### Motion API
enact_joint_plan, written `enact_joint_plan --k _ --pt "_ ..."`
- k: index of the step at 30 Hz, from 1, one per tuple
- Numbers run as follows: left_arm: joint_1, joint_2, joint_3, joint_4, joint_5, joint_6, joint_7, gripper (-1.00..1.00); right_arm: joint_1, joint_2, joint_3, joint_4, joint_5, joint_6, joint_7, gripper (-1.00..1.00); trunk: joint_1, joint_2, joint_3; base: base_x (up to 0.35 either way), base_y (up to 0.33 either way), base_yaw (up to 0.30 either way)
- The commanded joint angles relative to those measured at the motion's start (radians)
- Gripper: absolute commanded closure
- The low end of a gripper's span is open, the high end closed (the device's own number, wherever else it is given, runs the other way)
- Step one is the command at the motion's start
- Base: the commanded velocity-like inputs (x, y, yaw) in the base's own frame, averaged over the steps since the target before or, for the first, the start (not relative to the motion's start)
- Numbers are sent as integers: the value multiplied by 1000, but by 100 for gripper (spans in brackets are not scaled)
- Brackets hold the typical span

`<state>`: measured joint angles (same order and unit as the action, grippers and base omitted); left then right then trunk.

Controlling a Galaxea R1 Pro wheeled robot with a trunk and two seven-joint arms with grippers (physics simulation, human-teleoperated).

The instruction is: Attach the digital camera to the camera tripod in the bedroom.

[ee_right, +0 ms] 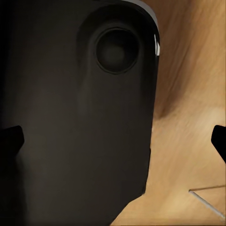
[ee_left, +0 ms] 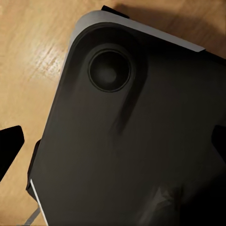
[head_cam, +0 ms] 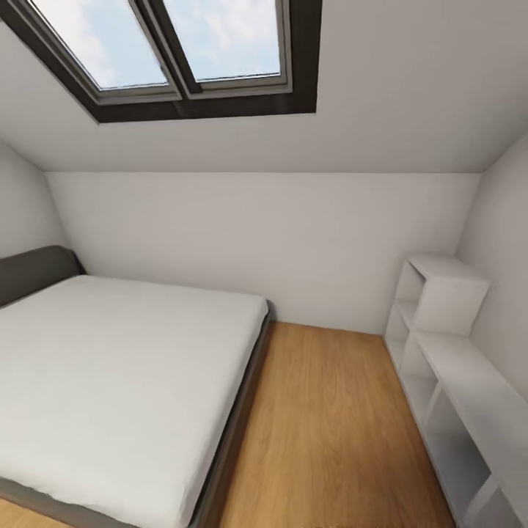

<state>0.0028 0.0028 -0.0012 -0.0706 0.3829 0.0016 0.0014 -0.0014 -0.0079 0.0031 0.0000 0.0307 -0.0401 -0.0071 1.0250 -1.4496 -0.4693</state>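
Observation:
The digital camera and the camera tripod are out of view. I am in the bedroom, facing the low grey bed point(head_cam: 110, 381) under the sloped ceiling with its dark-framed skylight point(head_cam: 183, 51). My left gripper point(ee_left: 113, 143) hangs open over my own dark base point(ee_left: 141, 117), one black fingertip point(ee_left: 9, 146) at each side of the picture. My right gripper point(ee_right: 115, 140) is open too, with nothing between its fingertips point(ee_right: 219, 141), above the same dark body point(ee_right: 70, 117) and the wood floor point(ee_right: 188, 117).
A white open shelf unit point(head_cam: 455, 367) runs along the right wall. A strip of light wood plank floor point(head_cam: 330, 425) lies between the bed and the shelves. The pale back wall point(head_cam: 257, 242) closes the room ahead.

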Motion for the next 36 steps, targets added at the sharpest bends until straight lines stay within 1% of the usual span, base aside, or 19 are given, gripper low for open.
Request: enact_joint_plan --k 1,14,21,36 --pt "0 0 -1 -2 4 0 0 -100 0 0 0 0 3 -3 -1 -100 0 0 -1 0 249 -242" --pt "0 0 -4 -2 2 0 0 -100 0 -1 0 0 3 -3 -1 -100 0 0 -1 0 284 -242" --pt "0 0 -5 -3 1 0 0 -100 0 -1 0 0 3 -3 -1 -100 0 0 -1 0 68 -242" --pt "0 0 -1 -3 3 0 0 -100 0 -1 -1 0 2 -4 -1 -100 0 0 -1 0 8 -268"
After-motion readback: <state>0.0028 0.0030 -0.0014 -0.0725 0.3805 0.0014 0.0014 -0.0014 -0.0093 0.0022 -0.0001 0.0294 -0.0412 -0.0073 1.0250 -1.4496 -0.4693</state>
